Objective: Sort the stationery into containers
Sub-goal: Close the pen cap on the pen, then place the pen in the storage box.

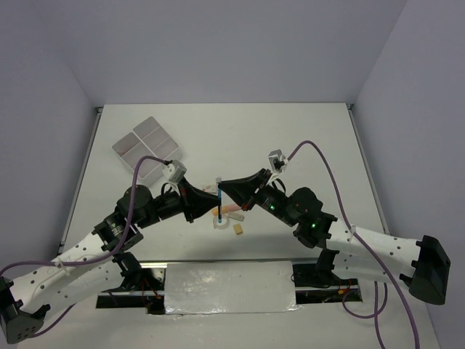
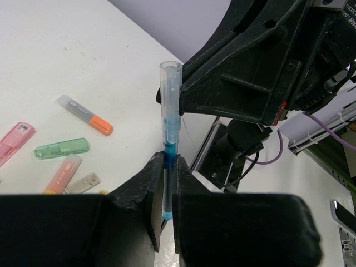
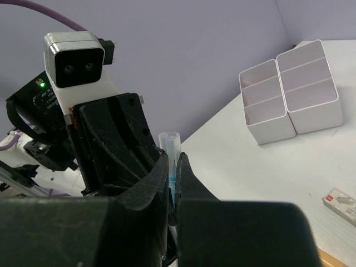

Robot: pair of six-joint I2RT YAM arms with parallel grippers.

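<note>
From above, the left gripper [image 1: 211,206] and right gripper [image 1: 225,190] met tip to tip, forearms angled inward. A blue pen [image 1: 219,202] stood upright between them, the containers [image 1: 145,145] well beyond the left gripper. The left wrist view showed its jaws clamped on the lower barrel. The pen looked light, stiff and slick, probably best pinched mid-barrel. In the right wrist view the fingers stood narrow about the pen's top, but I could not tell whether they gripped it.

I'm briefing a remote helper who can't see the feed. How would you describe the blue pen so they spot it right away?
Look at the middle of the white table, where the left claw and right claw meet tip to tip. Pinched between them is the blue pen: it stands upright with a clear cap on top, unlike the green marker lying flat nearby.
</note>
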